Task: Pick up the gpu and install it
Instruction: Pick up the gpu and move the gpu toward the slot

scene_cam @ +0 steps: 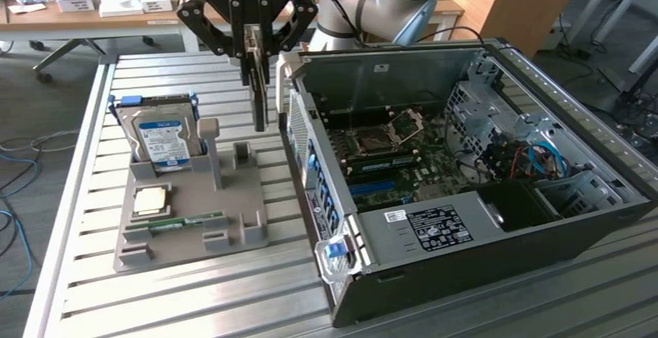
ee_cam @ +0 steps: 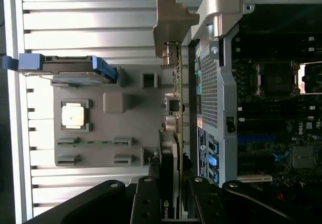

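Observation:
The gpu (scene_cam: 259,99) hangs edge-on below my gripper (scene_cam: 253,45), whose fingers are shut on its upper end. It is lifted over the gap between the grey holder (scene_cam: 242,222) and the rear wall of the open computer case (scene_cam: 575,122). In the wrist view the gpu (ee_cam: 175,128) runs as a thin green and black strip away from my gripper (ee_cam: 173,206). Its silvery end bracket (ee_cam: 172,17) is at the far tip, beside the case's rear panel (ee_cam: 209,88). The motherboard (scene_cam: 396,157) lies exposed inside the case.
The grey holder carries an upright hard drive (scene_cam: 162,139) with blue rails, a CPU (scene_cam: 151,199) and a memory stick (scene_cam: 187,222). Everything stands on a slatted metal table (scene_cam: 206,292). A desk with small boxes (scene_cam: 123,1) is behind.

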You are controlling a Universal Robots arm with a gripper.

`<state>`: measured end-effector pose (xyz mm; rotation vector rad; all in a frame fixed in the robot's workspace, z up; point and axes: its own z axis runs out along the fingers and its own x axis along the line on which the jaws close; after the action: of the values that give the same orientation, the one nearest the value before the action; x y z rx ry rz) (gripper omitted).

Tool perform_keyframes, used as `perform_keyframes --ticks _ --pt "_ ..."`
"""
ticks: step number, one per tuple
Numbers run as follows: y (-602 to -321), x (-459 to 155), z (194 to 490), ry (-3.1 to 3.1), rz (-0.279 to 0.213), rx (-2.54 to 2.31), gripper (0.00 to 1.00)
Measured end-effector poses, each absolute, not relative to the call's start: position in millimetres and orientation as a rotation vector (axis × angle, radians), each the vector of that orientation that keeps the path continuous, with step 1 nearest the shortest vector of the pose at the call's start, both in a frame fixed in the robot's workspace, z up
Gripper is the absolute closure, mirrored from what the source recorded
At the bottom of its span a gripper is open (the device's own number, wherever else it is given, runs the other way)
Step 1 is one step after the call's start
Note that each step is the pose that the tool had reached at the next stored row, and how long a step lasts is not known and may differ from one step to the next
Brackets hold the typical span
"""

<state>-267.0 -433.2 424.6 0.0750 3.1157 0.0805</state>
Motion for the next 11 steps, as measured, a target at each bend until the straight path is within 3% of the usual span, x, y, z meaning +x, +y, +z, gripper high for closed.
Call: perform_keyframes --ticks 11 --pt "-433 -240 425 3.116 0.084 0.075 0.73"
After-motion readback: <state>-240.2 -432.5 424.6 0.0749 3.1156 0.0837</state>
